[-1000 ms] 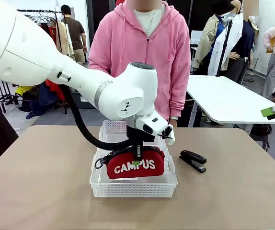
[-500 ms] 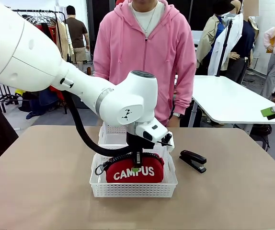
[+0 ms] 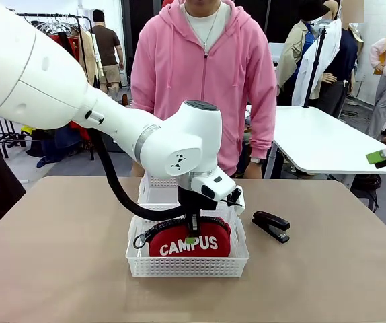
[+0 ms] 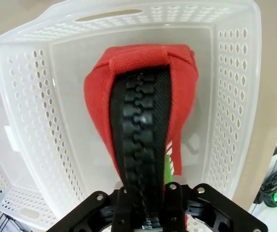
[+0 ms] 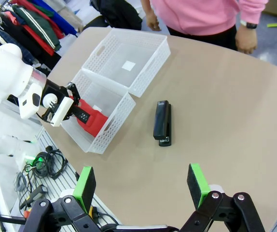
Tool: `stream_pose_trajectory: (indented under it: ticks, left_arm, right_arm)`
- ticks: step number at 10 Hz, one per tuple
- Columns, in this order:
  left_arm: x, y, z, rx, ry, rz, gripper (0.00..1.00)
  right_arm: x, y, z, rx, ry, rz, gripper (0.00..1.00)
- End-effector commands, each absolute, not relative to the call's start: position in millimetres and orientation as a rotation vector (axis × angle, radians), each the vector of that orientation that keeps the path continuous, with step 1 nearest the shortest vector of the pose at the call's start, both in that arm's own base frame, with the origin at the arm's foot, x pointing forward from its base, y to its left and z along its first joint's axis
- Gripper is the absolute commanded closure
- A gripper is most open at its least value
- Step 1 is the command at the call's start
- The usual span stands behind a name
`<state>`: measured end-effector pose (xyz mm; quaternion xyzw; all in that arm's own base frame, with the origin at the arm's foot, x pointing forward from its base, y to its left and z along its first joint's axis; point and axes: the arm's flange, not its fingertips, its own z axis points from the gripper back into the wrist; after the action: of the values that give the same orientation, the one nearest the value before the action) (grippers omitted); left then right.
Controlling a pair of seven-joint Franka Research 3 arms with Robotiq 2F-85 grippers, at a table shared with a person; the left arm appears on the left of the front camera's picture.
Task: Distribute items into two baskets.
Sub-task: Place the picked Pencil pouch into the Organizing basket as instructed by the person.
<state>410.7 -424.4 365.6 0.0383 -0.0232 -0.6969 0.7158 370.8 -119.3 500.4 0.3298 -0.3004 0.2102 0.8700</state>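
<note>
1. Tan tabletop is carrying two white baskets butted together at centre frame, with a person in a pink hoodie standing behind them.
2. You're watching the red pouch coming down. A second ago it was hanging with its top above the rim of the near basket. Now it's sitting lower, and its bottom is looking to be resting on the basket floor.
3. Left gripper is pinching the pouch's black zip ridge from above with narrow jaws. In the wrist view, a finger is sitting on each side of the zip.
4. Item one is looking delivered, so letting go and lifting clear is probably what's pending.
5. Stapler is lying on bare table just right of the near basket, in the same spot as before. Far basket is holding no item, so it's likely where the stapler is going.
6. Left arm is sweeping in from upper left, with the elbow joint bulking over centre frame and the wrist pointing straight down into the near basket.
7. Right gripper is hanging high at the right edge of the front view, unmoved, with jaws spread wide and nothing between them.
</note>
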Motion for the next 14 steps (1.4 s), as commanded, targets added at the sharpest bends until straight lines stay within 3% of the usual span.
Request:
stream_pose_trajectory:
  ticks: [1,3,8,14]
  left_arm:
    - [406.1,-413.9,383.8,0.096,-0.058,-1.491,0.34]
    - [403.6,-407.1,404.2,0.091,-0.076,-1.47,0.0]
    - [394.4,-373.5,455.3,0.067,-0.085,-1.368,0.0]
    - [399.0,-376.9,462.9,0.073,-0.072,-1.371,0.0]
  right_arm:
    - [372.5,-118.8,500.6,0.704,-0.648,0.446,0.0]
    - [372.5,-118.8,500.6,0.704,-0.648,0.446,0.0]
    - [372.5,-118.8,500.6,0.704,-0.648,0.446,0.0]
    - [372.5,-118.8,500.6,0.704,-0.648,0.446,0.0]
